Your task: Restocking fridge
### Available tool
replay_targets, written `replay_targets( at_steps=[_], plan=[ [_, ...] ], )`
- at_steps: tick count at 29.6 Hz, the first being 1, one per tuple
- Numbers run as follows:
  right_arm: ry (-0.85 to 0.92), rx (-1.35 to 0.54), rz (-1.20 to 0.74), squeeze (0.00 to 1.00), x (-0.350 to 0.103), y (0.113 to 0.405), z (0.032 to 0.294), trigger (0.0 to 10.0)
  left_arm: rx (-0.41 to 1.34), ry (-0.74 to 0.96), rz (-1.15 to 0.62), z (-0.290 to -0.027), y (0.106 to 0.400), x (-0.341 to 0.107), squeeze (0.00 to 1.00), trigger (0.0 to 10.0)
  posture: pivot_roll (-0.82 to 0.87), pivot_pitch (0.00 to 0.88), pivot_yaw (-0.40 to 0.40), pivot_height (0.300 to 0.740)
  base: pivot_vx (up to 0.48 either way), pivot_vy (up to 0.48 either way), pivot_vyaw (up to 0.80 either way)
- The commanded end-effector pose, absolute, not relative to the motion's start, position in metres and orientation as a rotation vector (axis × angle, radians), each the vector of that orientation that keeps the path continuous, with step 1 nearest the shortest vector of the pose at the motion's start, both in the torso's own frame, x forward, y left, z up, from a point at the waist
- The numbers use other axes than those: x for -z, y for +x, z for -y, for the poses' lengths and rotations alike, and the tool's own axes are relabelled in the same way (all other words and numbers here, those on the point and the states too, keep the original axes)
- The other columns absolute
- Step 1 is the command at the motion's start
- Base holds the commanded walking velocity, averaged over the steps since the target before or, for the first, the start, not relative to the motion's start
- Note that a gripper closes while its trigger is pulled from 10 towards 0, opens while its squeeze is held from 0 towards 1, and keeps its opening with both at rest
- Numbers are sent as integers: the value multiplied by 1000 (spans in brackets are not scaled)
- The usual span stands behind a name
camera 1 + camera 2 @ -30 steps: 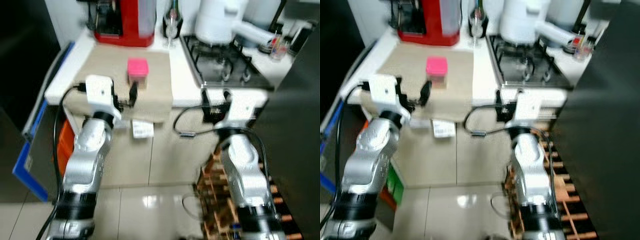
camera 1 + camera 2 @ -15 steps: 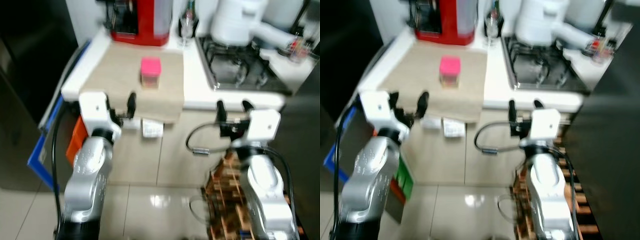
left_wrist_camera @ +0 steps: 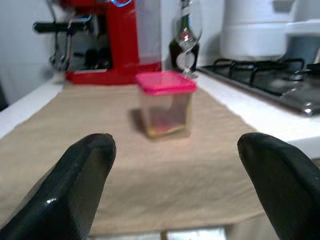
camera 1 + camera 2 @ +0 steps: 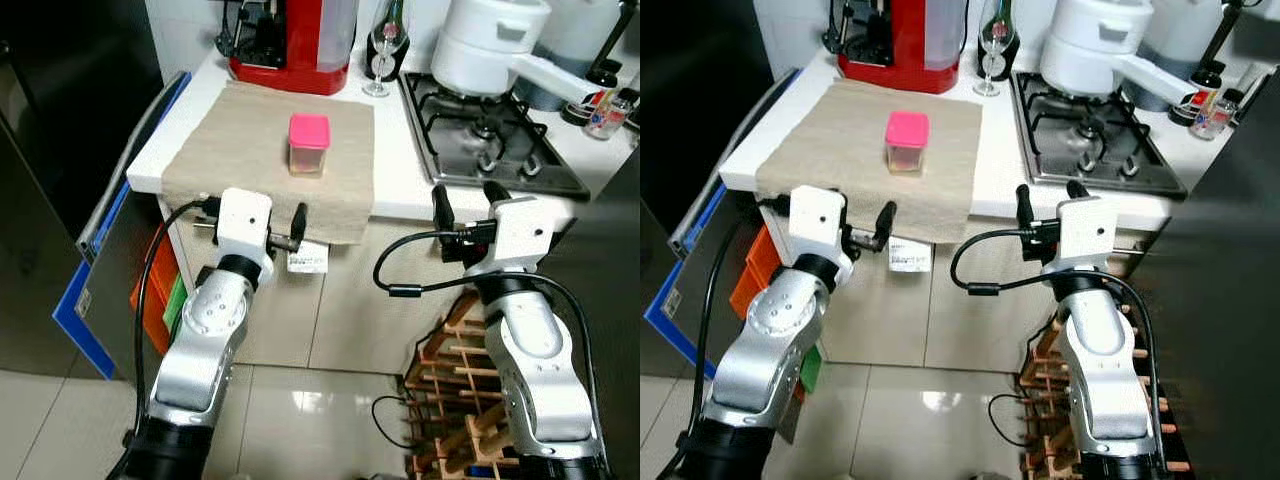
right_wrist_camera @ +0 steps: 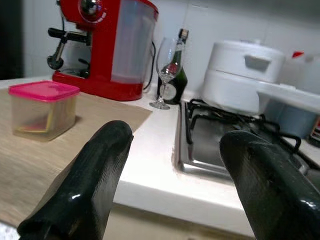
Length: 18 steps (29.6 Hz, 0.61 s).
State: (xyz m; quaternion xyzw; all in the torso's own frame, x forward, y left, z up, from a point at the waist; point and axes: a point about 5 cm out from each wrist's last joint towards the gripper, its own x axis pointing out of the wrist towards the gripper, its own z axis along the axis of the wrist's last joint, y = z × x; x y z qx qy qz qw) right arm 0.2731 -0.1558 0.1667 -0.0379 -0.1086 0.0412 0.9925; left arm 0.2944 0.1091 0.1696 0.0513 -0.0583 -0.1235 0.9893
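Both hands, left (image 3: 170, 190) and right (image 5: 175, 185), hung released before the surface (image 4: 400, 190); reaching the pink-lidded tub (image 4: 308, 144) likely came next.

Pink-lidded clear container (image 4: 308, 144) on beige cloth (image 4: 245, 150); red coffee machine (image 4: 297, 40).

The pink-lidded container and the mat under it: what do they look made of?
The container looks like clear plastic, since its contents show through the walls, with an opaque, matte pink plastic lid. The mat looks like woven beige cloth, perhaps linen: it is matte and drapes limply over the edge of the white counter.
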Motion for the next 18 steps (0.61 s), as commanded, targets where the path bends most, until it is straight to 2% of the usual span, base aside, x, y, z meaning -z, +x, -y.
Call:
replay_targets(
  at_steps=[1, 7, 18],
  plan=[
    [-67, -60, 229, 0, -170, 275, 157, 10000, 262, 99, 163, -104, 298, -182, 0, 10000, -83, 0, -45, 740, 472, 0, 0],
    [-49, -40, 229, 0, -169, 277, 155, 10000, 218, 65, 229, -111, 306, -201, 0, 10000, -82, 0, -26, 740, 479, 0, 0],
    [-47, -38, 235, 0, -169, 278, 154, 10000, 199, 21, 259, -111, 307, -208, 0, 10000, -85, 0, -22, 740, 480, 0, 0]
  ],
)
